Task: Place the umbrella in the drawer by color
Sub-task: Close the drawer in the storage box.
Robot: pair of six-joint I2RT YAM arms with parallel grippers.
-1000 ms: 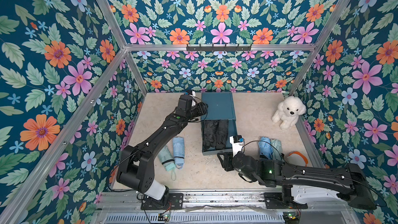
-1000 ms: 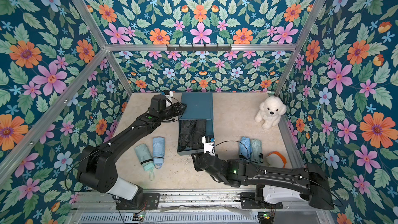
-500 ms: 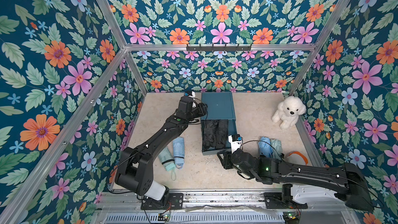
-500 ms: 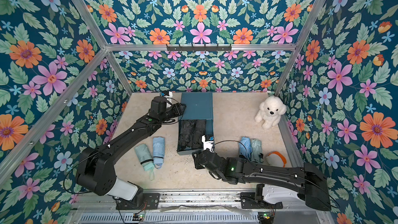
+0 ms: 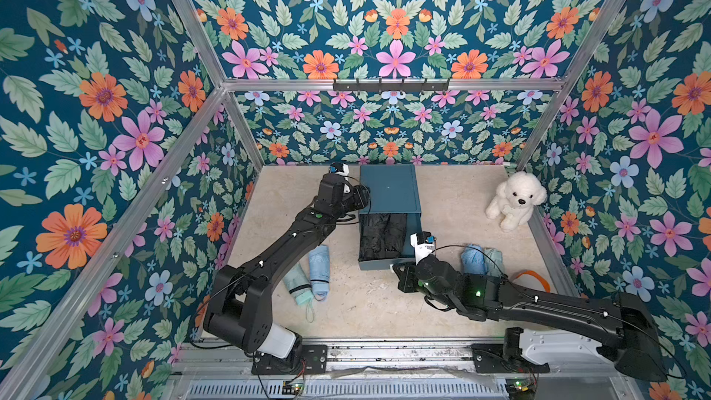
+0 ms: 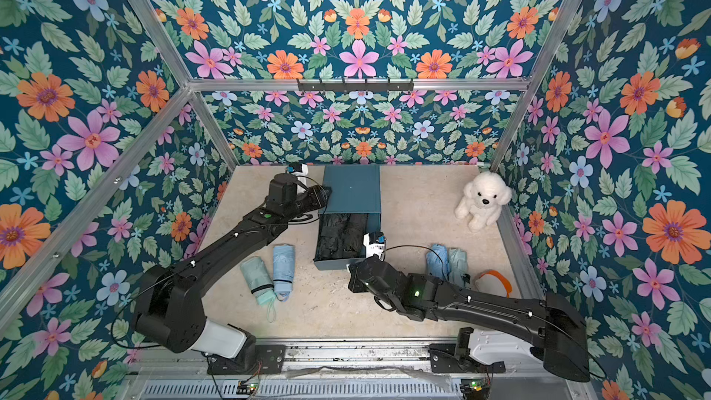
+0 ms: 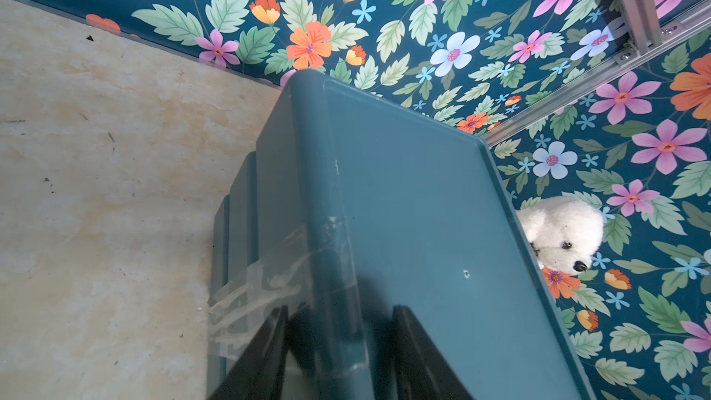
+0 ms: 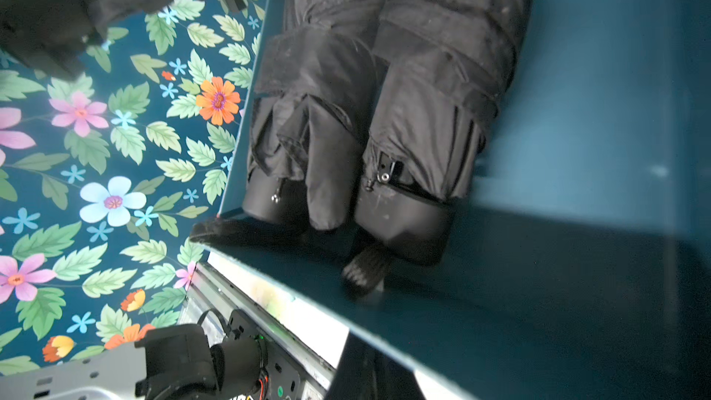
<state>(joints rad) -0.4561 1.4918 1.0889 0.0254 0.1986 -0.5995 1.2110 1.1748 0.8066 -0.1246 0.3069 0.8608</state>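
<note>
A teal cabinet [image 5: 388, 190] stands at the back with its top drawer [image 5: 379, 264] pulled out. Two black folded umbrellas [image 5: 383, 234] lie side by side in the drawer, close up in the right wrist view [image 8: 384, 90]. My right gripper [image 5: 396, 269] is shut, low against the outside of the drawer's front wall [image 8: 500, 302]; one dark finger [image 8: 369, 375] shows under its rim. My left gripper [image 7: 342, 309] is open, its jaws astride the cabinet's upper left edge [image 7: 327, 186]. Light blue [image 5: 319, 271] and mint [image 5: 296, 284] umbrellas lie on the floor.
Two more pale blue umbrellas [image 5: 481, 259] lie right of the drawer, partly under my right arm, with an orange strap [image 5: 533, 278] beside them. A white plush dog [image 5: 515, 202] sits in the back right corner. Floral walls close in three sides.
My right gripper has closed its jaws and shifted a little toward the drawer's front wall. My left gripper has narrowed slightly on the cabinet's edge and stayed in place.
</note>
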